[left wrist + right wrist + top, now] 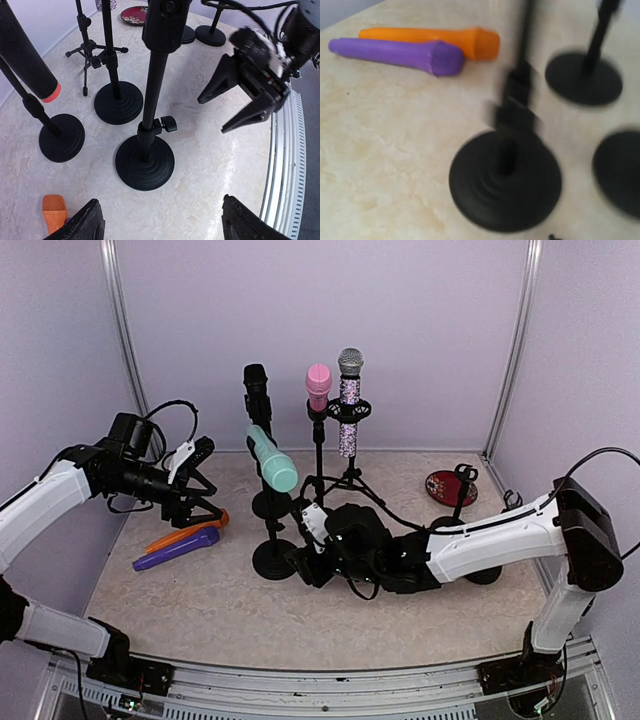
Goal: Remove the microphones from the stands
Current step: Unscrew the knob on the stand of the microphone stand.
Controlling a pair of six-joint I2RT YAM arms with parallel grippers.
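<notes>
A teal microphone (272,462) leans in the clip of the nearest stand (273,558), whose round base (145,162) fills the middle of the left wrist view. Behind it, a black microphone (257,390), a pink one (318,385) and a glittery silver one (349,400) stand upright in their stands. My right gripper (303,552) hovers low beside the nearest stand's base, and the left wrist view shows it (212,116) open and holding nothing. My left gripper (210,485) is open at the left, above the table, with nothing between its fingers (92,222).
An orange microphone (188,532) and a purple microphone (177,549) lie side by side on the table under my left gripper. A red plate (450,486) and another black stand sit at the back right. Several round stand bases crowd the middle.
</notes>
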